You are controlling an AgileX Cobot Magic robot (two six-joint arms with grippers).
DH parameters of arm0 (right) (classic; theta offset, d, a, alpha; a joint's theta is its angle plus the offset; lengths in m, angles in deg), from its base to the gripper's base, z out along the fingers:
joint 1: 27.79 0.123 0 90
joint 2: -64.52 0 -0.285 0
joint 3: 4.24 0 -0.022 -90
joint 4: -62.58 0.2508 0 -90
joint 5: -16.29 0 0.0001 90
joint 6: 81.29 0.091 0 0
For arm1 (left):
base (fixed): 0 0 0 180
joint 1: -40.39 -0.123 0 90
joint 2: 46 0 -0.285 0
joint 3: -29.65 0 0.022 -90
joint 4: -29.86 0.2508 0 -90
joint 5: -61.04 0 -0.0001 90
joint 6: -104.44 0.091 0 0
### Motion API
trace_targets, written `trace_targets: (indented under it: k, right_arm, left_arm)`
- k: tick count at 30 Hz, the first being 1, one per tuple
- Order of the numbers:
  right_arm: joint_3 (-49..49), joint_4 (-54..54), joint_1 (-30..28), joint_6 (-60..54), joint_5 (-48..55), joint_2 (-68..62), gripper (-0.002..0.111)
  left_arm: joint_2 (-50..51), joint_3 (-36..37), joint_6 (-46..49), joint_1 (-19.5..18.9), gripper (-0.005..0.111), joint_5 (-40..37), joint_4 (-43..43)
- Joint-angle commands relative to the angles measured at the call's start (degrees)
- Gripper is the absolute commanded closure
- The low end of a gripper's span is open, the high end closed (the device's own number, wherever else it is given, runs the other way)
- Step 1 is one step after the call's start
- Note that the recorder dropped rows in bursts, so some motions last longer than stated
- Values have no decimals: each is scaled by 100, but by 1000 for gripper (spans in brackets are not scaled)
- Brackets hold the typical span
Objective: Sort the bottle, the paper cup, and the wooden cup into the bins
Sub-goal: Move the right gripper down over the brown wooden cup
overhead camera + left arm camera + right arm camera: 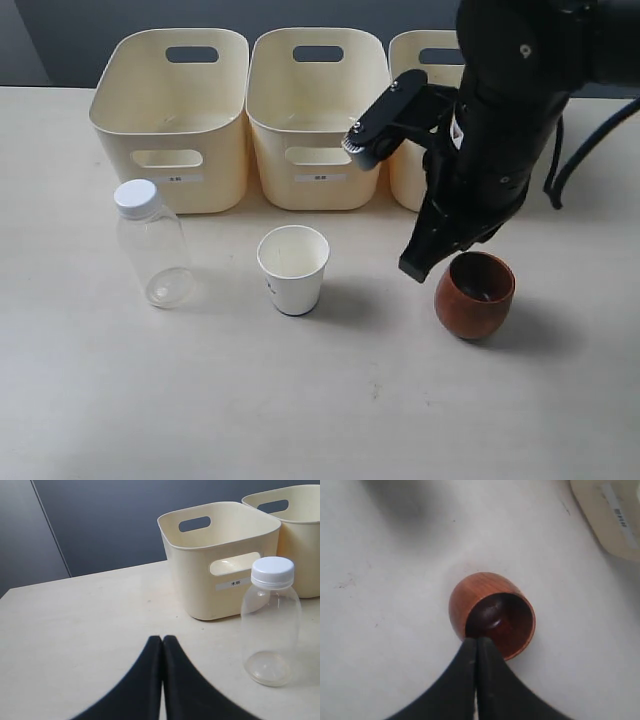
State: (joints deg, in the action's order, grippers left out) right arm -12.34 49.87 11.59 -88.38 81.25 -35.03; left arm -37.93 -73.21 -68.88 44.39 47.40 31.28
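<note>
The clear bottle (150,245) with a white cap stands at the left, in front of the left bin (120,140). The white paper cup (293,268) stands upright in the middle. The reddish-brown wooden cup (475,295) stands upright at the right. My right gripper (415,268) hangs just beside and above the wooden cup's rim, jaws pressed together with nothing between them. In the right wrist view its tips (476,641) overlap the near rim of the wooden cup (492,612). My left gripper (162,639) is shut and empty, well above the table, with the bottle (270,625) off to one side.
Three cream bins stand in a row at the back: left, middle (270,160) and right (405,185), the last mostly hidden by my right arm. The left wrist view shows one bin (200,590) behind the bottle and a second (300,545) beyond it.
</note>
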Motion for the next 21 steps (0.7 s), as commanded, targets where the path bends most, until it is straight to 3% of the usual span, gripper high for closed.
trace_targets:
  k: [1,13,21]
  right_arm:
    - [35,42,7,-46,-60,-298,109]
    - [23,42,-3,-24,-60,-672,106]
    - [23,-94,-3,373,-61,-677,54]
  left_arm:
    - [-28,7,-11,20,107,-9,-19]
    - [-28,7,-11,20,107,-9,-19]
    - [-28,7,-11,20,107,-9,-19]
